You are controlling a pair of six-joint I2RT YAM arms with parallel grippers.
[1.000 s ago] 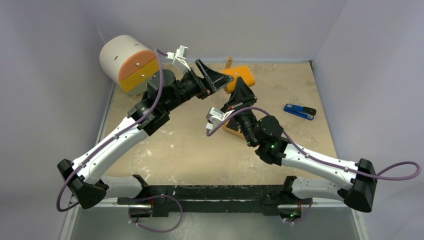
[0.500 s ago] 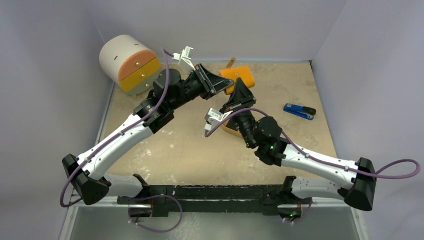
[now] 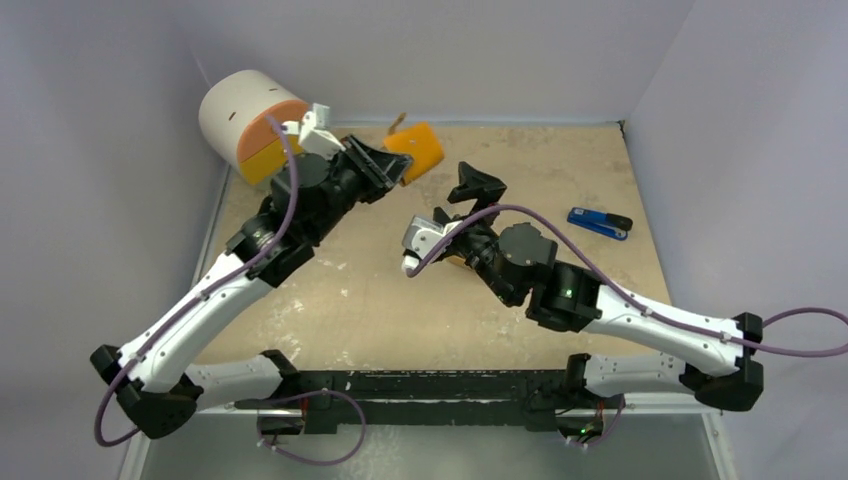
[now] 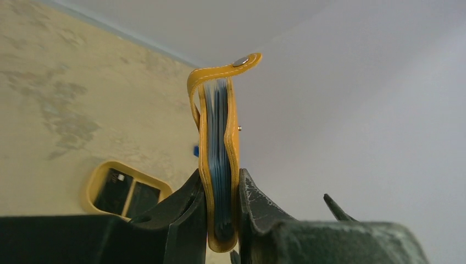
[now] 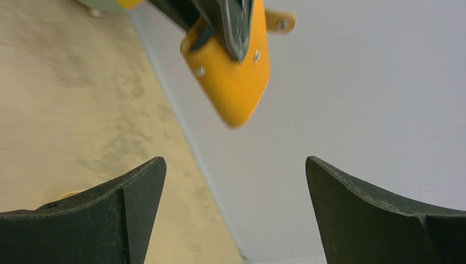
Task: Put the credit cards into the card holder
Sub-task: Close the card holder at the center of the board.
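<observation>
Above the far side of the surface (image 3: 340,290), the left gripper (image 3: 392,165) pinched the card holder (image 4: 220,165) upright, tab unsnapped; the right gripper (image 5: 235,160) stood spread and empty. The credit cards (image 4: 140,199) lay in an orange tray (image 4: 96,179); fetching one looked next.

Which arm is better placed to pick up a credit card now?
Right: the right gripper is open and empty near the tray of credit cards, while the left gripper is shut on the card holder.
</observation>
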